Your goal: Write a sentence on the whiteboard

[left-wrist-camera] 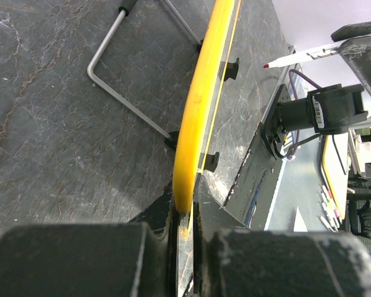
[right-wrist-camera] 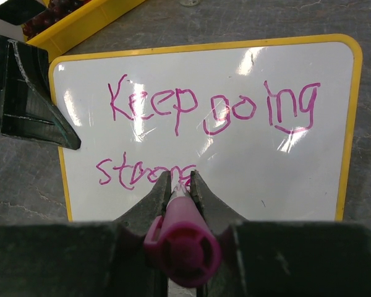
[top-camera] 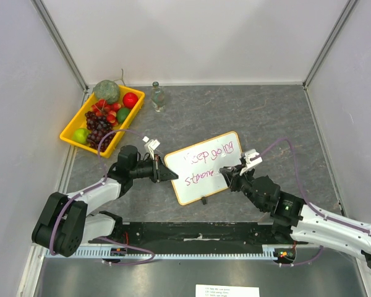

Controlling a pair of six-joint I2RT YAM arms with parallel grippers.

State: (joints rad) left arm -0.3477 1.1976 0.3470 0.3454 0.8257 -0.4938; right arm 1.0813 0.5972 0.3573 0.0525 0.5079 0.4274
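A yellow tray [top-camera: 74, 119] at the far left holds dark grapes [top-camera: 98, 130], a red apple [top-camera: 130, 99] and a lime [top-camera: 80, 135]. A small clear bottle [top-camera: 157, 97] stands just right of it.

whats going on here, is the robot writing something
Yes. The left hand is shut on the left edge of the whiteboard, steadying it. The right hand grips a pink marker pointed at the board's second line. So far the writing reads "Keep going" on top and "stron" below, with the next letter hidden behind the fingers.
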